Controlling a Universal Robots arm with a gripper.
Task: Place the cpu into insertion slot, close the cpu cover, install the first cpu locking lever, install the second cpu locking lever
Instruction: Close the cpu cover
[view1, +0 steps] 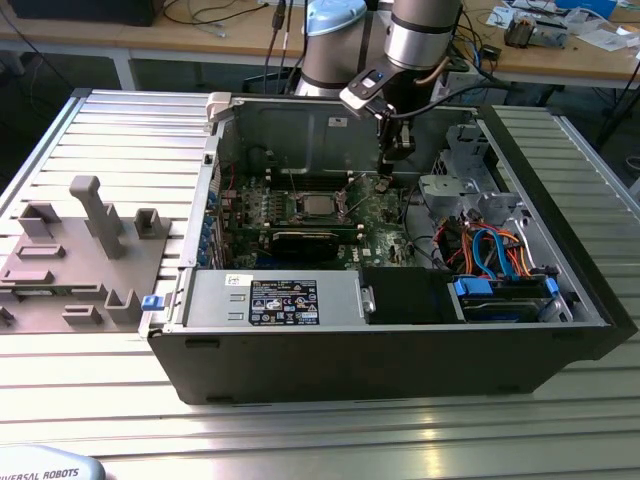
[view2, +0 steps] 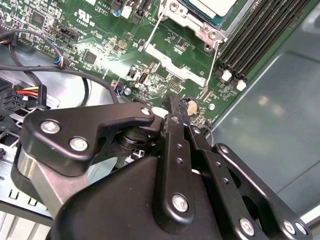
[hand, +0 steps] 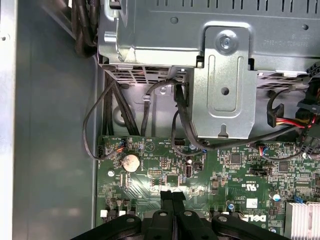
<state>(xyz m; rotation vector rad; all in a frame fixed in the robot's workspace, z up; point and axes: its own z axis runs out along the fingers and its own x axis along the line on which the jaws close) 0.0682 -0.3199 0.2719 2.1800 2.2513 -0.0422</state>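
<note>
The cpu (view1: 318, 207) lies flat in the insertion slot (view1: 300, 212) on the green board; its silvery top (view2: 210, 5) also shows in the second wrist view. The cpu cover (view2: 192, 22) sits as a silvery frame around the chip. Two thin wire levers (view2: 152, 32) (view2: 212, 57) rise at an angle from the socket's sides. My gripper (view1: 398, 152) hangs above the board to the exterior view's right of the socket, apart from it. In both wrist views its black fingers (view2: 176, 130) press together, shut with nothing between them (hand: 173, 194).
A metal drive cage (hand: 225, 75) with black cables stands beside the gripper. On the board below it sits a coin battery (hand: 131, 161). Black memory slots (view2: 260, 35) run beside the socket. The power supply (view1: 280, 300) fills the case front. A grey fixture block (view1: 80, 250) lies outside.
</note>
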